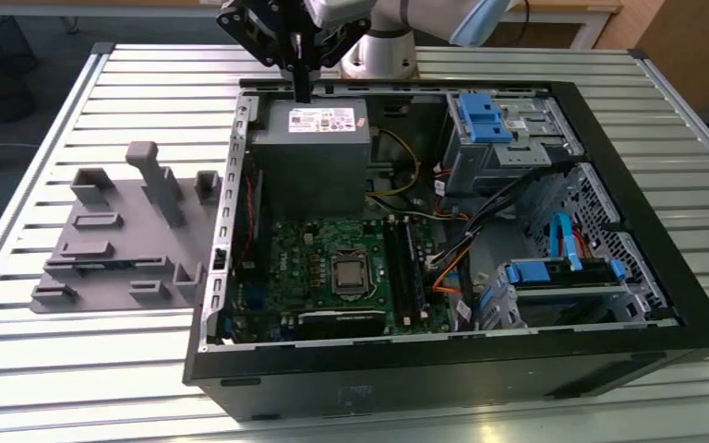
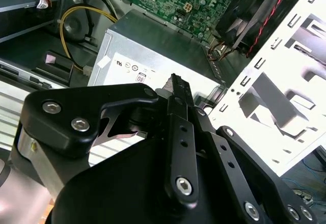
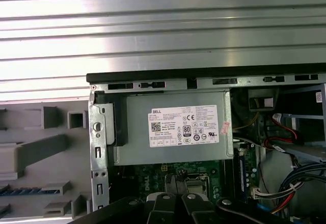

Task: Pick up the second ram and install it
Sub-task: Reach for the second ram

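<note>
Looks like the pick-up step: second ram [image 3: 20, 190] seemingly lying in a near slot of the grey fixture [image 1: 108, 277], left of the open case [image 1: 453, 365], gripper [image 1: 302, 92] closed on nothing and well apart, over the power supply [image 1: 311, 157] at the far end. Calls for opening up first and a square approach to that thin edge; case wall and the fixture's upright post [image 1: 155, 180] between.

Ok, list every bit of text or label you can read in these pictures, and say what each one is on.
White label on the grey power supply, in all three views: "DELL" logo, certification marks including "CE" and "80", code square and fine print, the last too small to quote reliably.
Small pink sticker at that label's edge: too small to read.
Motherboard: no print that can be made out.
</note>
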Controlling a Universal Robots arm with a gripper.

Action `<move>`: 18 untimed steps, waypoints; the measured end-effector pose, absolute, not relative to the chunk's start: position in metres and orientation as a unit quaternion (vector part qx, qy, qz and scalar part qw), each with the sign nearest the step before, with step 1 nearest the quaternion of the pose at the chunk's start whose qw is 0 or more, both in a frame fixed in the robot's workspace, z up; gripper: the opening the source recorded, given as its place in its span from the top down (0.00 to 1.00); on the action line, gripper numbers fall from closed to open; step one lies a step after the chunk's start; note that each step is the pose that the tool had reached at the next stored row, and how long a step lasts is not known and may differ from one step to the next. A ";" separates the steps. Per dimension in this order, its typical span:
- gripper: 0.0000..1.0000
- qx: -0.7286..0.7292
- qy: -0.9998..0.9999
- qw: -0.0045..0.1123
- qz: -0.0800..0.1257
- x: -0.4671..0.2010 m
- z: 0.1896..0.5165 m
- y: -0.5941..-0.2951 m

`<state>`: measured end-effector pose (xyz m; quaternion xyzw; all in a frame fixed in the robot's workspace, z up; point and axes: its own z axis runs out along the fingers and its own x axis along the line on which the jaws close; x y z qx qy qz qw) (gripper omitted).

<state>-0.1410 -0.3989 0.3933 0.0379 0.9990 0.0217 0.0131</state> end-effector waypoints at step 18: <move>0.89 0.038 0.999 0.013 0.022 -0.147 0.393 -0.399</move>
